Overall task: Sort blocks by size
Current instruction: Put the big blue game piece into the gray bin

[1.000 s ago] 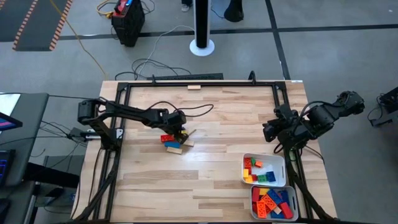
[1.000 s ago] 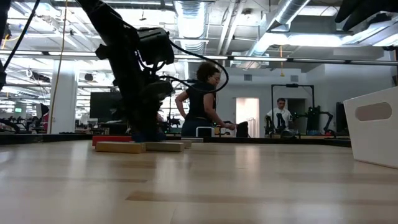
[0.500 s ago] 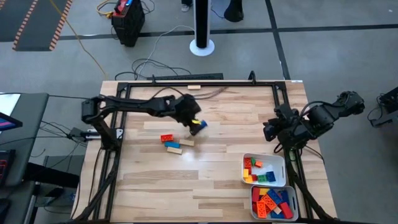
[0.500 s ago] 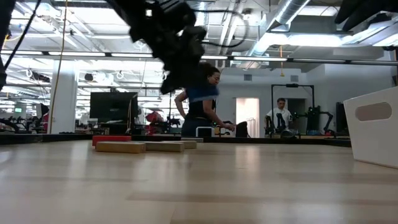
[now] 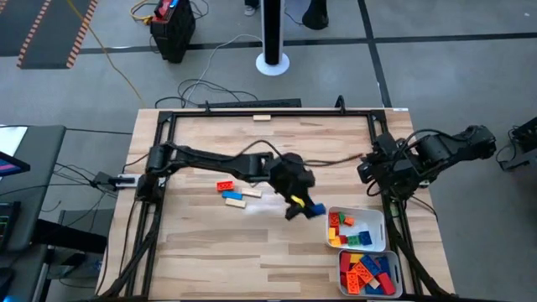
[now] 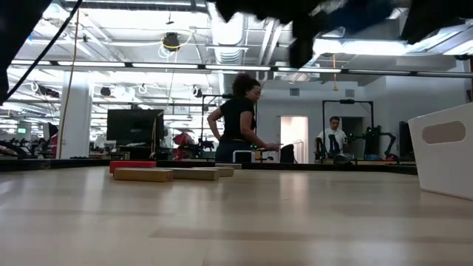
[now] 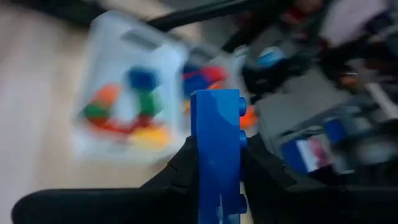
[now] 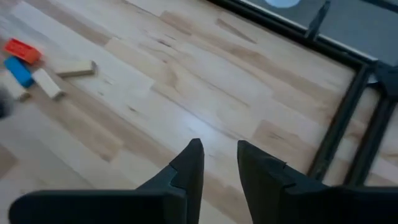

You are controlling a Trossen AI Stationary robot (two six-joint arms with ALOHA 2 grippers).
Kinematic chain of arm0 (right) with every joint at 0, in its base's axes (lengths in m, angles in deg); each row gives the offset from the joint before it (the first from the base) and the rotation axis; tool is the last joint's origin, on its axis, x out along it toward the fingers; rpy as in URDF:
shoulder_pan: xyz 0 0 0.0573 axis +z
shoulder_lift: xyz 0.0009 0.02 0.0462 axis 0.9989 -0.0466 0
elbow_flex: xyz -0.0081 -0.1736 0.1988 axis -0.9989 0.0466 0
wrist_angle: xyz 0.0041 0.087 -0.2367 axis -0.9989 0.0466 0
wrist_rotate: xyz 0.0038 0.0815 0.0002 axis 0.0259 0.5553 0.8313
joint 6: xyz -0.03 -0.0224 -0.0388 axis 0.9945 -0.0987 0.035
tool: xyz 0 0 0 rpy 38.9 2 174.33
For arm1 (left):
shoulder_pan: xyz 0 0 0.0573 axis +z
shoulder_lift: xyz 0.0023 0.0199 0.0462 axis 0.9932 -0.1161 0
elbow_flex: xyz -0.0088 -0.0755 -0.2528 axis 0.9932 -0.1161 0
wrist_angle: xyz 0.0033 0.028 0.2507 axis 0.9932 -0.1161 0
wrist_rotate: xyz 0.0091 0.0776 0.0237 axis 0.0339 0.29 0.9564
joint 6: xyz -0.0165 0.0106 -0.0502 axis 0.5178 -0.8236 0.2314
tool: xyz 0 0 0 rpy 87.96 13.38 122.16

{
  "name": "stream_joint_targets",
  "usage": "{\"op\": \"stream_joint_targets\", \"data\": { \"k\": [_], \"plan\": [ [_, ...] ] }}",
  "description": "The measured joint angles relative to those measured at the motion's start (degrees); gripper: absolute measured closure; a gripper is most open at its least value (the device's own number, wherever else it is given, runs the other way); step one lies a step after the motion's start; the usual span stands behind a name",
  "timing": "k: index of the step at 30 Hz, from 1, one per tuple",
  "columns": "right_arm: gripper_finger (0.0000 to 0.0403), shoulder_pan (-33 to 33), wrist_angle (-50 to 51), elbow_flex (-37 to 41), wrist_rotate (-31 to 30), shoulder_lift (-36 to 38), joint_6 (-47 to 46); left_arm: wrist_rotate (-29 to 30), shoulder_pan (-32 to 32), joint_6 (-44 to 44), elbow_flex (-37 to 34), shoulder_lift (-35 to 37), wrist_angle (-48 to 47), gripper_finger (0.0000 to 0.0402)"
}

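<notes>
Block in hand: we are carrying a blue block (image 7: 216,152) on end between the fingers of the left pincer (image 5: 300,205), which is clamped tight on its two long faces.
Where it is: in the high view it is hanging above the surface (image 5: 210,252), just beside the near tray's left wall and not yet over it.
Blocks waiting: a red block (image 5: 225,186), a second blue block (image 5: 232,195) and two tan wooden blocks (image 5: 243,198) are lying in a small cluster near the middle of the surface; one more tan block (image 5: 263,117) is sitting at the far edge.
Trays: the near tray (image 5: 356,211) is holding shorter mixed-colour blocks; the far tray (image 5: 370,255), touching it toward the front edge, is holding a fuller heap, mostly red, orange and blue.
Step in hand: we are judging this as the delivery of one block to its size bin.
Doing it well: we are wanting the block fully past the tray's rim before letting go, and low enough that it is not bouncing out; which tray suits its length we cannot tell from here.
Right pincer (image 8: 216,163): it is waiting at the right edge of the surface, fingers a little apart and gripping nothing.
</notes>
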Motion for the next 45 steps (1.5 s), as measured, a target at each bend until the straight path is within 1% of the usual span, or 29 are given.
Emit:
{"op": "stream_joint_targets", "data": {
  "k": [2, 5, 9, 13, 15, 18, 19, 22, 24, 28, 31, 34, 38, 45],
  "plan": [
    [0.0282, -1.12, 0.13, 0.0, -0.23, 0.02, 1.31, -1.23, -1.63, -0.19, 2.8, -1.75, 2.95, 0.0322],
    [0.0289, -2.64, -0.02, 0.0, -0.34, 0.02, 3.19, -1.37, -3.74, -0.88, 5.57, -3.81, 6.69, 0.0322],
    [0.0291, -4.3, 0.04, 0.0, -0.3, -0.07, 4.97, -1.04, -5.67, -1.43, 5.96, -5.58, 12.66, 0.0322],
    [0.0291, -5.43, -0.03, 0.0, 0.77, -0.07, 7.65, -0.97, -6.56, 0.97, 5.96, -8.03, 18.93, 0.0322],
    [0.0291, -5.98, -0.12, -0.01, 1.62, -0.03, 10.76, -1.12, -6.98, 1.81, 5.91, -9.38, 22.32, 0.0322],
    [0.0291, -7.77, -1.96, -0.68, 2.14, 0.04, 18.17, -0.77, -7.36, 2.72, 5.91, -10.68, 24.89, 0.0322],
    [0.0292, -8.88, -3.04, -1.03, 2.39, 0.09, 19.39, -0.48, -7.36, 3.3, 5.91, -11.1, 25.33, 0.0322],
    [0.0295, -13.8, -5.3, -1.93, 3.4, 0.09, 18.1, 1.32, -7.25, 3.74, 5.88, -11.55, 24.42, 0.0322],
    [0.0299, -17.21, -6.31, -1.95, 4.21, 0.09, 15.85, 3.38, -7.19, 1.14, 5.9, -11.91, 24.16, 0.0322],
    [0.0302, -23.14, -8.6, -1.95, 4.59, -0.45, 10.8, 3.71, -7.36, -1.45, 6.27, -12.74, 22.47, 0.0322],
    [0.0302, -26.02, -13.47, -1.95, 6.04, -0.74, 10.43, 4.27, -7.81, -3.94, 7.48, -13.88, 20.07, 0.0322],
    [0.0301, -27.74, -19.63, -1.95, 7.93, -1.09, 14.37, 4.34, -8.37, -5.31, 10.2, -16.46, 20.46, 0.0322],
    [0.0301, -29.73, -24.75, -1.95, 10.88, -1.03, 17.63, 3.11, -9.28, -4.51, 17.22, -21.24, 19.76, 0.0322],
    [0.0301, -31.02, -26.61, -1.95, 14.9, 0.02, 17.86, 2.58, -9.92, -2.93, 27.98, -28.89, 16.79, 0.0322]
  ]
}}
